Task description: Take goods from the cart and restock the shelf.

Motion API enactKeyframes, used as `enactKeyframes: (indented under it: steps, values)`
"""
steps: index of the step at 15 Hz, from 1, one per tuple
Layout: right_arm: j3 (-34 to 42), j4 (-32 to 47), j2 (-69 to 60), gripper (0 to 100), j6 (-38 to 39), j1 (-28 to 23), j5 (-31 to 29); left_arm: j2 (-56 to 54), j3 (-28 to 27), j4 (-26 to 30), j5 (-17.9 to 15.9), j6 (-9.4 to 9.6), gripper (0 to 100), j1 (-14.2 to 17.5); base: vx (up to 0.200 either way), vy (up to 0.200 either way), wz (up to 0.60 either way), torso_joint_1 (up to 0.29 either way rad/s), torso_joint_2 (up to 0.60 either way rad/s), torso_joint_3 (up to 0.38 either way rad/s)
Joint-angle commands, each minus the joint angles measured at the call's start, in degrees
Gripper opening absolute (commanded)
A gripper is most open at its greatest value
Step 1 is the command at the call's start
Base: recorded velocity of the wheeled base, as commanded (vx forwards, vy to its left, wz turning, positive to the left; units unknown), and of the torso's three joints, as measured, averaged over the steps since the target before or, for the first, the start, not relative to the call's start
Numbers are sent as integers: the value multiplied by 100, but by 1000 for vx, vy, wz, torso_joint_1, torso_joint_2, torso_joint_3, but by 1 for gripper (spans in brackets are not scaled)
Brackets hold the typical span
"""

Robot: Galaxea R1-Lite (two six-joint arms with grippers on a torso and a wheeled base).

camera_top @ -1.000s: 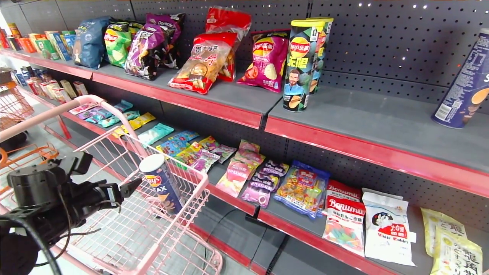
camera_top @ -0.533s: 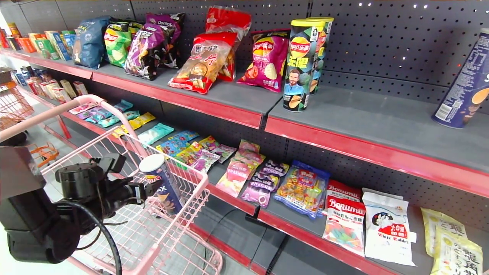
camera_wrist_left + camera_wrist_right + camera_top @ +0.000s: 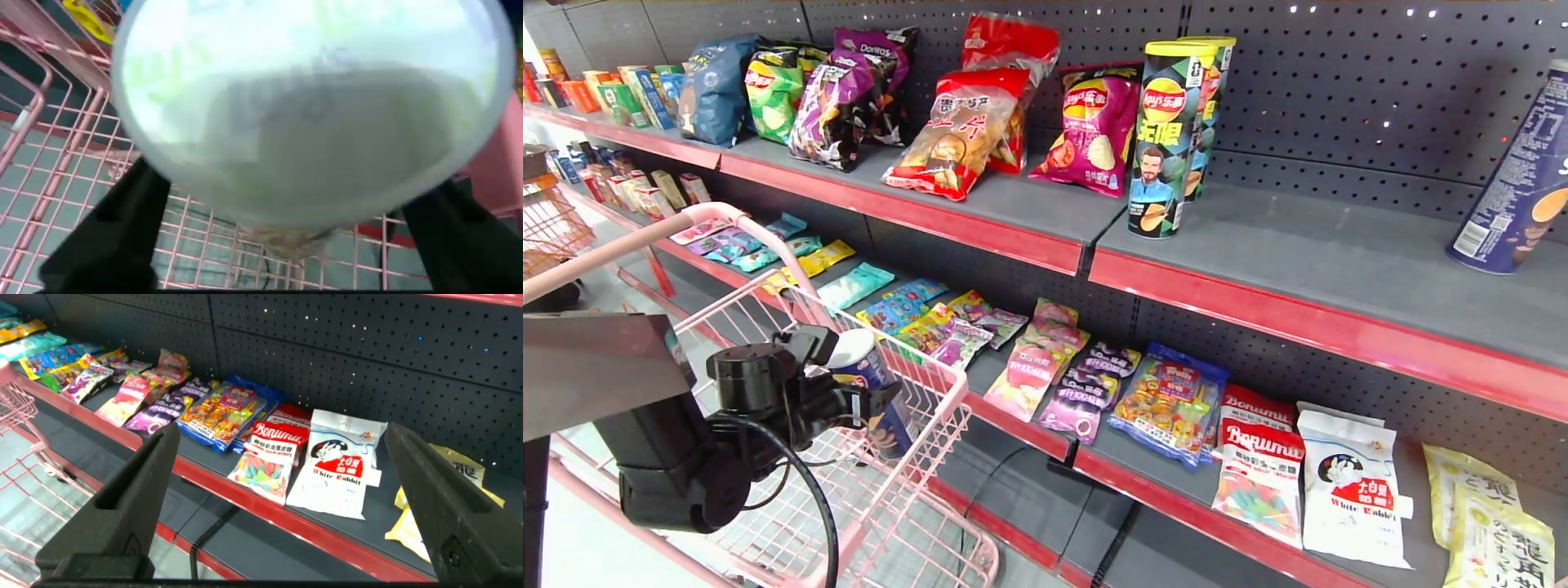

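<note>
Plainly, the head view sets the blue chip can (image 3: 892, 423) upright in the pink cart (image 3: 935, 377), at the corner nearest the shelf (image 3: 1013, 237), with the left end effector (image 3: 858, 371) at the can; the left wrist view adds the can's white lid (image 3: 310, 98) between fingers (image 3: 122, 237) spread wide, one each side; the right wrist view shows the right end effector (image 3: 282, 434) gaping wide before snack packets (image 3: 343, 465) beyond the cart.

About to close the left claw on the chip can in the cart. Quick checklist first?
1. Left claw open: ok, straddling the chip can.
2. Can standing in the cart: ok, roughly upright.
3. Grip height on the can: cannot tell, the lid hides it.
4. Room on the upper shelf: ok, bare stretch beside the yellow-lidded cans.
5. Right claw out of the way: ok, open, empty, away from the cart.
</note>
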Motion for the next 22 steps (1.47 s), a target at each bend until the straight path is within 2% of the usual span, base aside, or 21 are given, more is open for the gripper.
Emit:
enactKeyframes:
  steps: [1,2,4,6,7,8,9,10,13,16,19,20,22]
  values:
    - [1,0,-1,100,-2,4,0,199,-90,-76,-8,96,0,9,0,0,0,0,0,0]
    - [1,0,-1,100,-2,4,0,226,-20,-261,-8,158,0,0,0,0,0,0,0,0]
    - [1,0,-1,100,-2,4,0,182,24,-542,-17,131,0,35,0,0,0,0,0,0]
    - [10,0,-1,100,-2,4,0,-398,-372,-507,-26,122,0,211,0,0,0,0,0,0]
    - [1,0,-1,100,-2,4,0,-970,-556,-111,-35,70,0,299,0,0,0,0,0,0]
    - [1,0,-1,100,-2,4,0,-1726,-627,548,-35,-45,0,352,0,0,0,0,0,0]
    - [10,0,-1,100,-2,4,0,-2631,-618,1409,-96,-255,0,352,0,0,0,0,0,0]
    - [1,0,-1,100,-2,4,0,-3483,-653,2218,-158,-379,0,352,0,0,0,0,0,0]
    - [10,-9,-1,100,-2,4,0,-5751,-794,4415,-316,-422,0,352,0,0,0,0,0,0]
    - [10,0,-1,100,-2,4,9,-7518,-811,5839,-395,-422,0,352,0,0,0,0,0,0]
    - [1,0,-1,100,-11,4,9,-8185,-706,5962,-202,-414,0,387,0,0,0,65,-194,-120]
    - [1,0,-1,100,-2,4,9,-8423,-495,6041,-79,-405,0,387,0,0,0,154,-461,-281]
    - [1,0,-1,100,-2,4,9,-8792,-46,6085,-61,-379,0,395,0,0,0,178,-517,-317]
